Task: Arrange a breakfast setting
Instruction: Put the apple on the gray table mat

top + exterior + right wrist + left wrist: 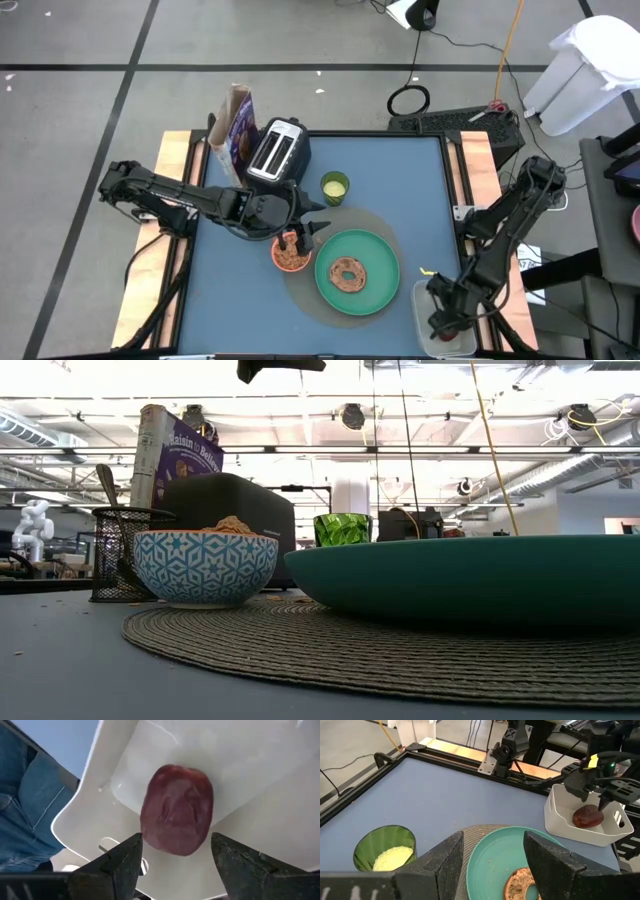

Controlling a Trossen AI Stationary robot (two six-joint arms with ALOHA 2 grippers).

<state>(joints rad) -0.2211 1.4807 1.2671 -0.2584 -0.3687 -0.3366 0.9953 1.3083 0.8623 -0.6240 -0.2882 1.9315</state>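
Blue table [400,180]: bears the whole setting; in the high view the woven mat sits just below its centre, toward 5 o'clock.
Round grey woven placemat [380,222]: lies under plate and bowl, marking the diner's spot.
Black two-slot toaster [276,152]: at 11 o'clock from the plate, likely there for the bagel; no writing legible on it.
Purple cereal box [239,122]: upright just beside the toaster at its 9 o'clock; in the low view its face reads "Raisin" and part of a second word.
Large round green plate [357,272]: on the mat, centre of the setting.
White rectangular tub [560,817]: at 4 o'clock from the plate, at the table's corner; a holding bin for the fruit.
Small orange bowl [291,256]: touching the mat at 9 o'clock of the plate; patterned blue and white outside in the low view, holding brown cereal.
Brown bagel [348,273]: flat on the plate's middle, already served.
Green glass cup [334,187]: at 11 o'clock of the plate, with pale yellow contents.
Small dark-red fruit [176,810]: resting in the tub, not yet on the setting.
Right gripper [175,865]: fingers spread wide, poised over the fruit with one finger either side, apparently about to take it.
Left gripper [312,228]: fingers parted and empty, hanging over the bowl's edge beside the plate.
Metal spoon [112,495]: stands in a black mesh holder left of the bowl in the low view.
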